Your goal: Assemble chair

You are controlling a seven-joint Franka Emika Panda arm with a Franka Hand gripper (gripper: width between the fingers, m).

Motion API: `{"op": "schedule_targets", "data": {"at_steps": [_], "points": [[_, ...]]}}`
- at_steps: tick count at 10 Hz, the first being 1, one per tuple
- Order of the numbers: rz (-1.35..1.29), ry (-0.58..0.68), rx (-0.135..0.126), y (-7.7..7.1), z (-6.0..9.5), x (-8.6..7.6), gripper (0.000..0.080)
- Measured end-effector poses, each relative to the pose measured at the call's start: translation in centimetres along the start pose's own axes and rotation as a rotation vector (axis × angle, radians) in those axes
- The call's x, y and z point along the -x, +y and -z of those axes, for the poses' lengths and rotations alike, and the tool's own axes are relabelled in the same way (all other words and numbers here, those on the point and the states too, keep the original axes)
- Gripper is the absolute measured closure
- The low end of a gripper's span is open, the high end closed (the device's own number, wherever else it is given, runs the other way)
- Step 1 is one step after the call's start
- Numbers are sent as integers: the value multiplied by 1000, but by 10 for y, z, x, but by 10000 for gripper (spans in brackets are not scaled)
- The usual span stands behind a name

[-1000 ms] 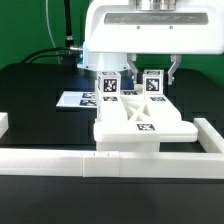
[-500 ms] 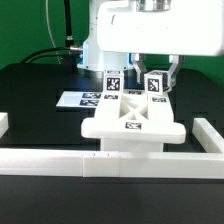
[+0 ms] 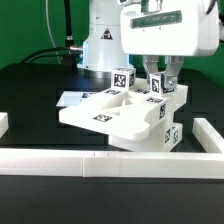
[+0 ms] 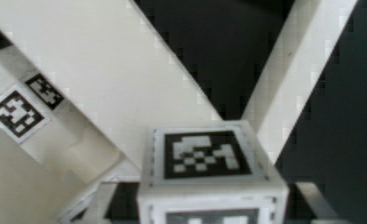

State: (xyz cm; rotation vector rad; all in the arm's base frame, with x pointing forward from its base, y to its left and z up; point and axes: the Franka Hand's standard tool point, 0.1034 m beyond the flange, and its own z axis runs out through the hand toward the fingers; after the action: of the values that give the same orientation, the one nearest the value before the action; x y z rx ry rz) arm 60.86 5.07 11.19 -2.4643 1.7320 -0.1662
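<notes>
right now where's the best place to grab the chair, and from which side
Take the chair by one upright tagged post at its rear, coming straight down from above. The posts stand clear of the broad flat seat, narrow enough to fit between the jaws, while the seat panel looks too wide. The gripper sits at the post on the exterior view's right, seemingly closed on it.

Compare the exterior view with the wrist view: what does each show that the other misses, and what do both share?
Only the exterior view shows the whole scene: the robot arm, the black table, the low white border wall, the marker board and the full tilted chair held in the pincer. Only the wrist view shows a close look at the held post's tagged faces. Both share the chair's white parts with black-and-white tags.
</notes>
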Motion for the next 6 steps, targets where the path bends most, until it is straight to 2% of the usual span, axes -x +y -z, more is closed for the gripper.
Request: {"op": "schedule_targets", "data": {"at_steps": [6], "points": [[-375, -31, -11, -1, -1, 5, 514]]}}
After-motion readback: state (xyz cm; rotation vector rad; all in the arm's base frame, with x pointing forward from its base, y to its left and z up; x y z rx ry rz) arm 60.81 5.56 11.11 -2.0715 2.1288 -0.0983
